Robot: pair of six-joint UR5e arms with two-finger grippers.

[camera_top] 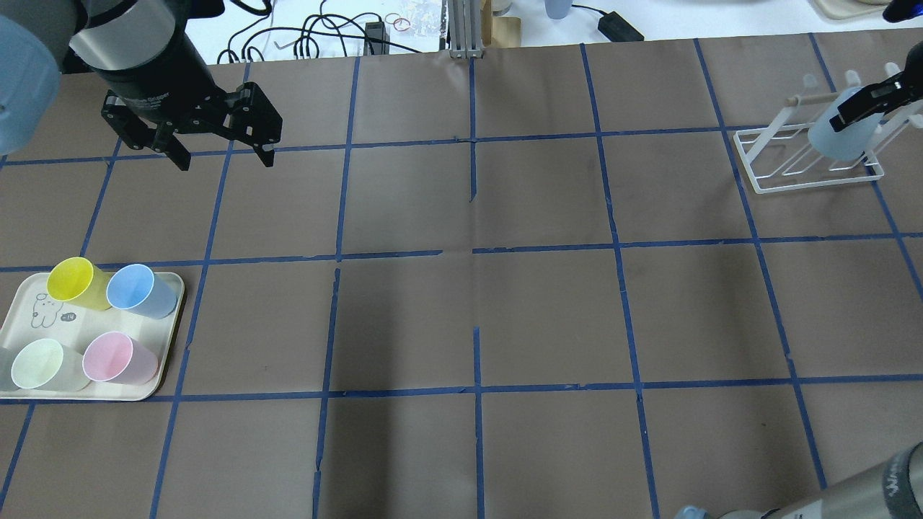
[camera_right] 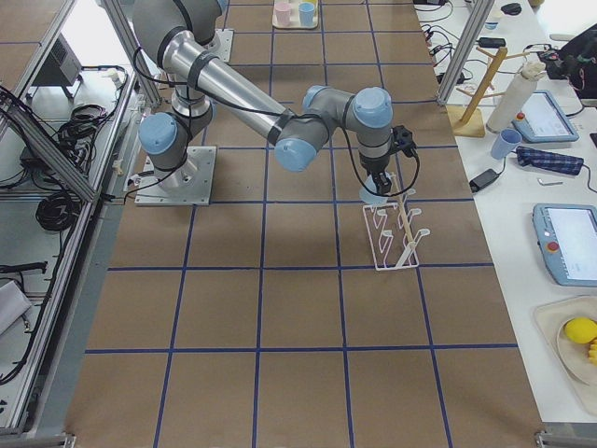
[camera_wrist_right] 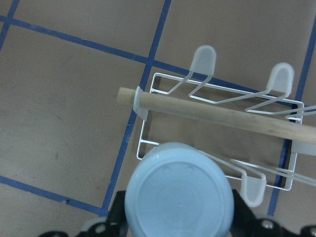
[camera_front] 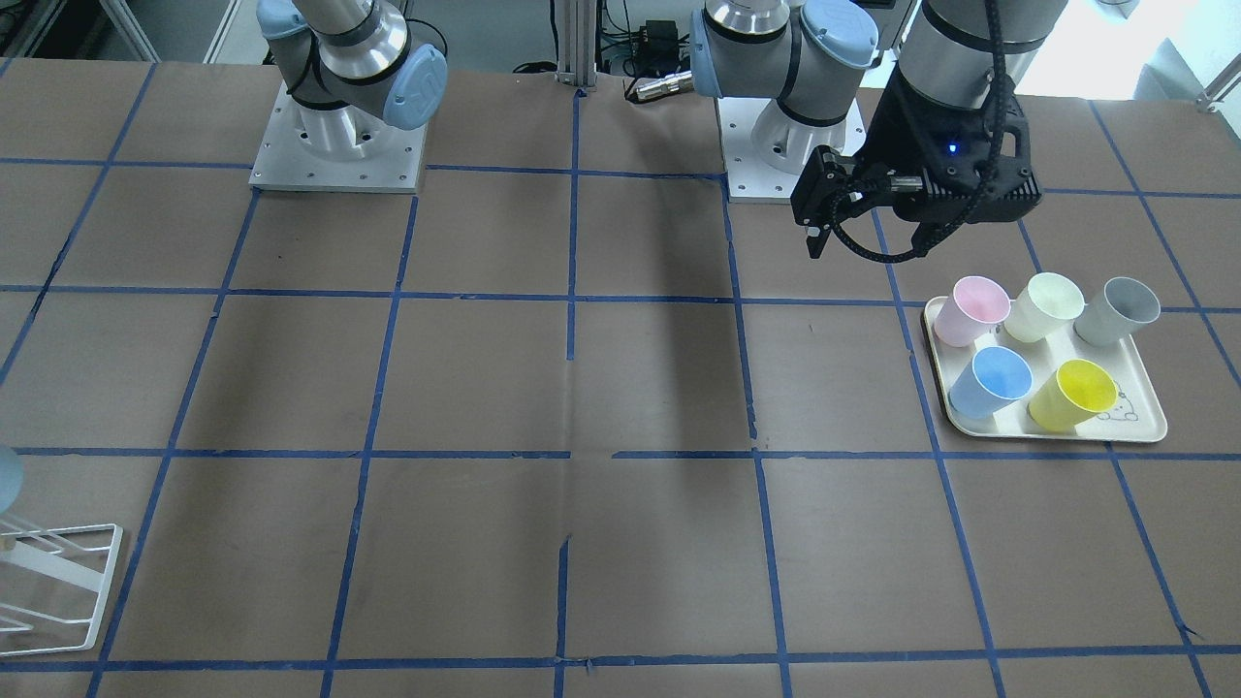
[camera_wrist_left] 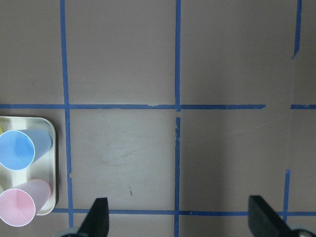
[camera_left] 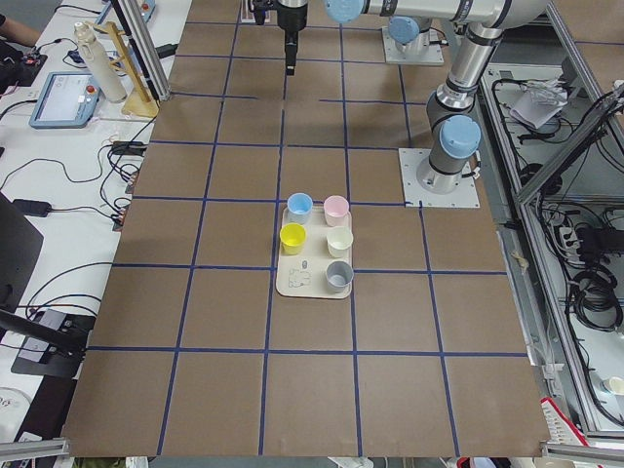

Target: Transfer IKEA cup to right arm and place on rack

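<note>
The right arm and left arm are silver-grey tubes with pale blue joint caps. The black left gripper has a blue light and a looped cable.

Beneath me lies a brown paper-covered table gridded with blue tape lines; a white bench borders its far edge, behind a silver aluminium post.

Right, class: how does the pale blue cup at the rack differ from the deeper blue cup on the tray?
The IKEA cup is very pale; the deeper blue cup is saturated. The IKEA cup is clamped in the right gripper at the rack; the deeper blue cup stands on the tray. The IKEA cup shows its closed base to the wrist camera; the deeper blue cup's mouth faces up. Both are tapered, handleless.
</note>
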